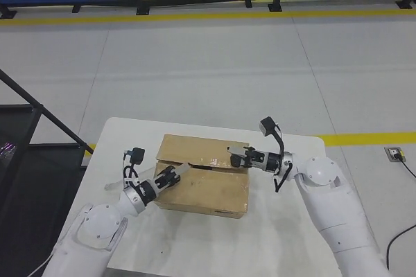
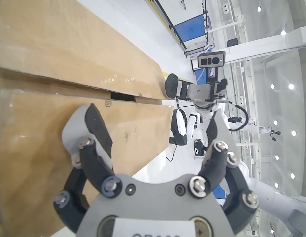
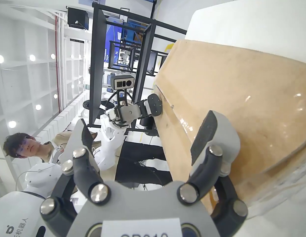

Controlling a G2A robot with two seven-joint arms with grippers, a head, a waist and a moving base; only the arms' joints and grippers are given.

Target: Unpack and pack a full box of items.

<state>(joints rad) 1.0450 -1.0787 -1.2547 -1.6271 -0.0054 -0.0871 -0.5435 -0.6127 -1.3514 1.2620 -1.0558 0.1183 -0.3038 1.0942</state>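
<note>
L gripper: fingers spread wide, holding nothing, over near flap at box's left end.
Cardboard box: mid white table, flaps down, small gap at seam.
R gripper: spread wide, at far flap's right end.

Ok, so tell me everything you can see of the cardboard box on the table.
The cardboard box is plain brown and lies flat at the middle of the white table. Its top flaps are folded shut and meet at a seam along its length, with a small dark gap in it. Glossy patches by the seam look like clear tape. The left gripper and right gripper, both open, sit at opposite ends, each with a finger at the seam's end.
</note>
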